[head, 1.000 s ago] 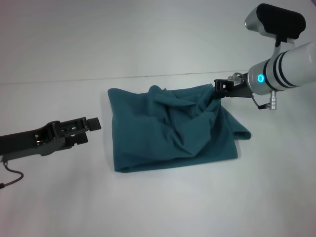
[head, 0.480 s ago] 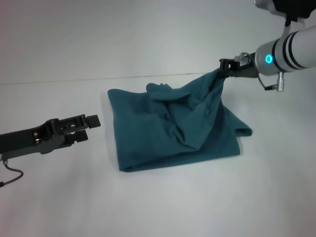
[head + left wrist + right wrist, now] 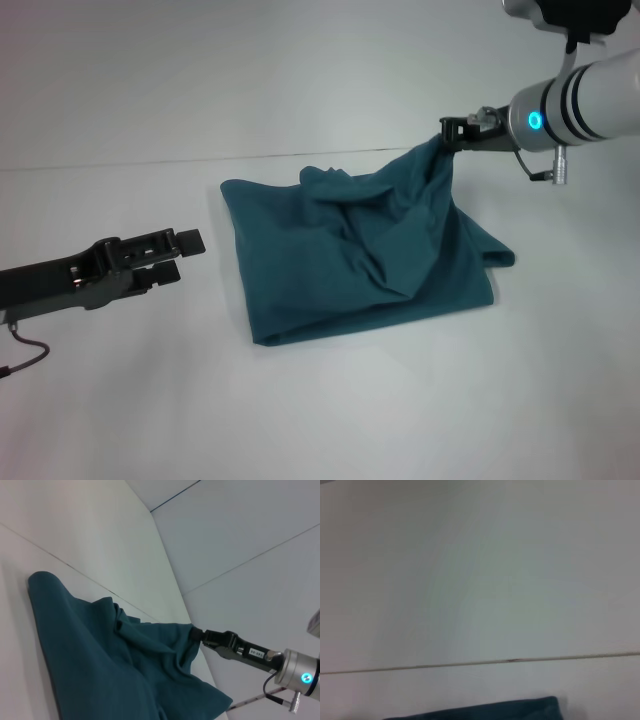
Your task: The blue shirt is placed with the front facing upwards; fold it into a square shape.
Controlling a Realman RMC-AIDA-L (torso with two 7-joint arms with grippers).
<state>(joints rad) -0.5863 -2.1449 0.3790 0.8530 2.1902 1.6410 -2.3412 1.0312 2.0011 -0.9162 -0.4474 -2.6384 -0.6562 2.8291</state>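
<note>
The blue shirt (image 3: pixel 355 255) lies folded and rumpled in the middle of the white table, plain teal side up with no lettering showing. My right gripper (image 3: pixel 449 134) is shut on the shirt's far right corner and holds it lifted above the table, so the cloth rises in a peak toward it. The left wrist view shows the same raised shirt (image 3: pixel 105 665) and the right gripper (image 3: pixel 197 634) pinching it. My left gripper (image 3: pixel 185 255) hovers left of the shirt, apart from it, with nothing between its fingers. A strip of the shirt (image 3: pixel 485 711) shows in the right wrist view.
The white table (image 3: pixel 330 400) spreads bare around the shirt, and a thin seam in its top runs just behind the raised corner. A thin cable (image 3: pixel 25 352) hangs under the left arm near the front left.
My right gripper has lifted the shirt's corner up and slightly right, pulling the cloth into a taller peak. The shirt's body slid a little to the right. The left arm barely moved.
</note>
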